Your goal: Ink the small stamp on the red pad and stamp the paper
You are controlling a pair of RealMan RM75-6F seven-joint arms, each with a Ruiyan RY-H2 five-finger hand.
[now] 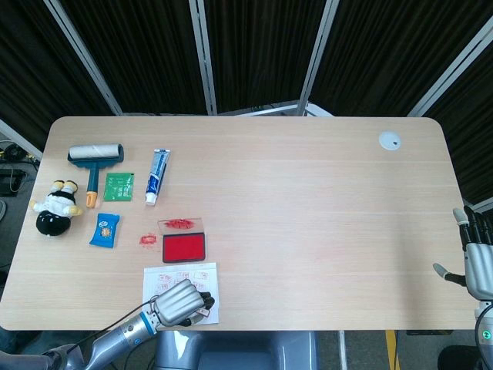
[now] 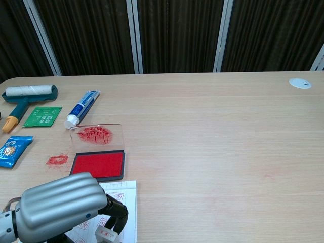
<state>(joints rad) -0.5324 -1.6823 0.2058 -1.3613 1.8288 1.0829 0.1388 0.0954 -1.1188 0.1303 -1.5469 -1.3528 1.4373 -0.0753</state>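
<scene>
Small white-bodied stamp (image 2: pixel 105 234) sits pinched in your left hand (image 1: pixel 179 303), fingers curled around it, over the white stamped paper sheet (image 1: pixel 182 275) at the worktop's 7 o'clock edge. Rectangular red ink pad (image 2: pixel 98 164) lies just beyond. Right hand (image 1: pixel 477 266) hangs at 4 o'clock, fingers spread.

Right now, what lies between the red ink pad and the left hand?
Only the stamped paper, seen in the head view, separates the red ink pad from the left hand.
</scene>
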